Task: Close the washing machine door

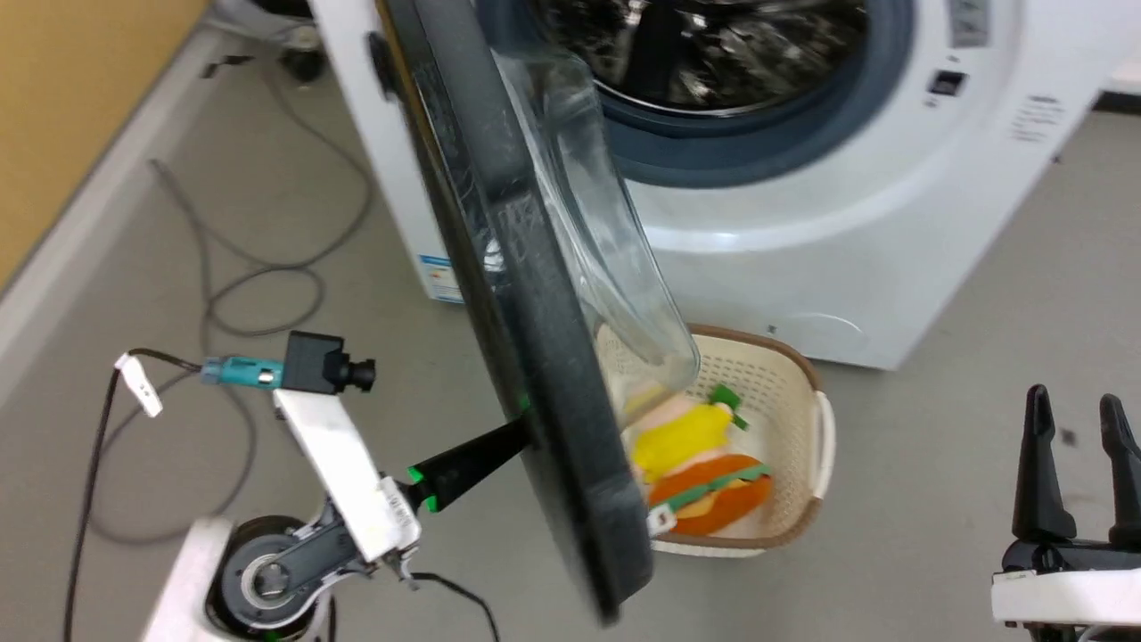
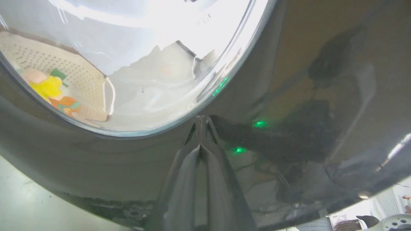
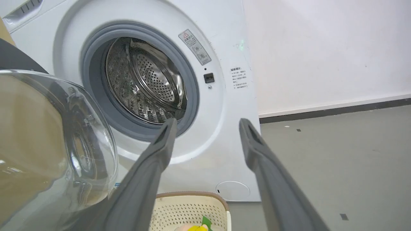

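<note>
Two claws are at work. The left claw (image 1: 521,432), fingers pressed together, holds nothing and touches its tips to the glossy black outer face of the washing machine door (image 1: 535,357). The right claw (image 1: 1074,406) is spread and empty, well apart at the lower right.

The door stands swung out from the left side of the washing machine (image 1: 802,223) and is seen nearly edge-on, its long line running from upper left to lower middle. Its glass bowl bulges right, toward the steel drum (image 3: 144,86). A cream basket (image 1: 784,374) of soft toys sits on the floor just before the machine, on the door's glass side. Bare grey floor (image 1: 980,267) lies between the basket and the right claw, and loose cables (image 1: 267,267) lie left of the door.
</note>
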